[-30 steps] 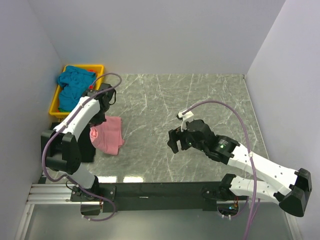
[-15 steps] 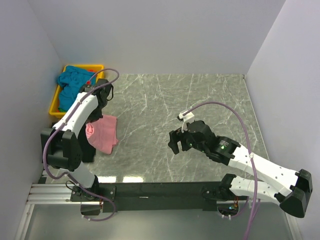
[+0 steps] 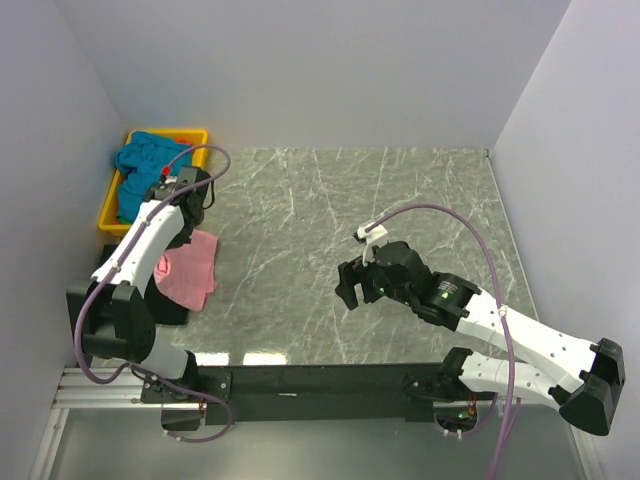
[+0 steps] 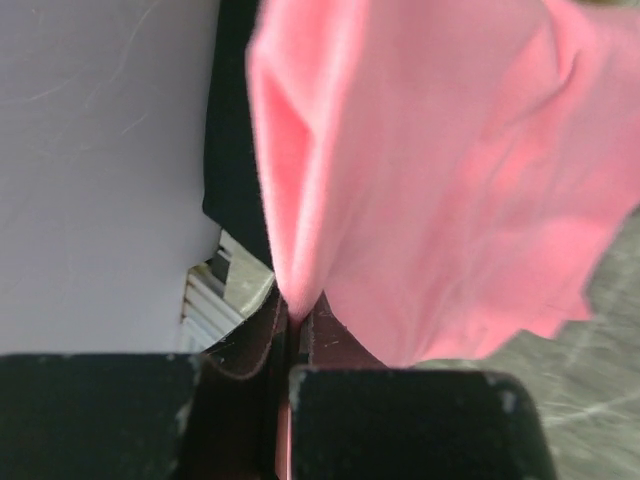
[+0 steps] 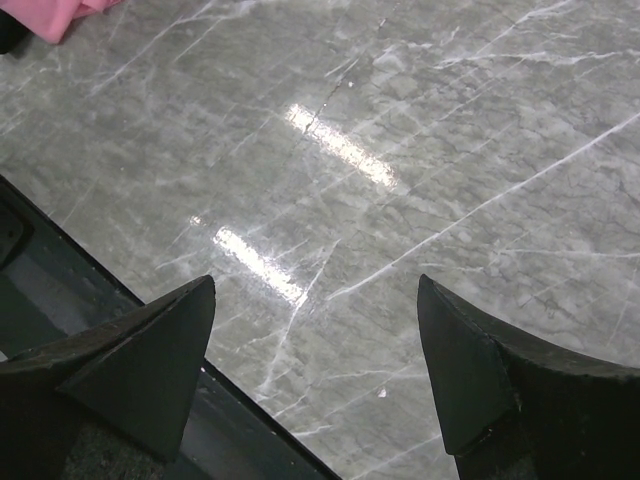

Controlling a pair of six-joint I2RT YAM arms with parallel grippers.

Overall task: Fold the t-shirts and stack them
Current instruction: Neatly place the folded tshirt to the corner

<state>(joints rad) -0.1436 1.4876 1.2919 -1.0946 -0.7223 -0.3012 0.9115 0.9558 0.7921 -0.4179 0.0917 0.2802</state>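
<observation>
1. From above: salmon pink t-shirt dangling near the left edge of the tabletop, just in front of the yellow tray; teal t-shirt heaped inside that tray.
2. From the left wrist: left hand pressed together, pinching a fold of the salmon pink t-shirt; cloth falling away from the grip, with pale wall to the left and grey tabletop showing at the lower right.
3. From the right wrist: right hand spread wide above the veined tabletop, touching no cloth; only a salmon corner at the top-left edge, well apart from the hand.
</observation>
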